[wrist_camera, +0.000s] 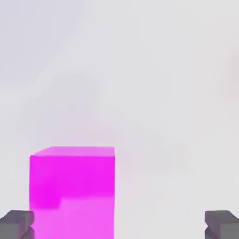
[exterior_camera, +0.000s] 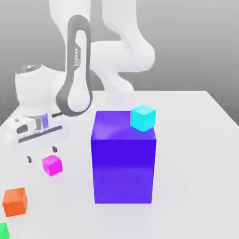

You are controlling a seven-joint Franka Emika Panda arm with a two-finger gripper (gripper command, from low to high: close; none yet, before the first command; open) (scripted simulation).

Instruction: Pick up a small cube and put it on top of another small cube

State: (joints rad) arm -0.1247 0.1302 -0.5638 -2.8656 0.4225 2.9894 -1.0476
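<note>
The white tabletop (exterior_camera: 196,154) carries everything, and the white Franka arm (exterior_camera: 77,70) folds down over its near-left part in the exterior view, so that the hand hangs low above the small cubes rather than near the tall block. The big glossy purple-blue block (exterior_camera: 123,158) stands upright mid-table, too large to be the target; a glossy cyan cube (exterior_camera: 143,118) sits at its top rear corner, toward the exterior view's right. The two-finger gripper (exterior_camera: 42,154) points down, its jaws spread as wide as they go and holding nothing. That makes sense for an approach, since the fingers need room to straddle a cube.

A matte orange cube (exterior_camera: 15,201) rests on the table toward the exterior view's lower left, a likely base for stacking. A sliver of a green cube (exterior_camera: 3,230) shows at the frame's corner. The small glossy magenta-pink cube (exterior_camera: 52,165) lies on the table just beside and below the fingertips (wrist_camera: 17,223), not yet centred between them: in the hand view it sits against one finger, so I judge a small sideways correction is needed before descending.
</note>
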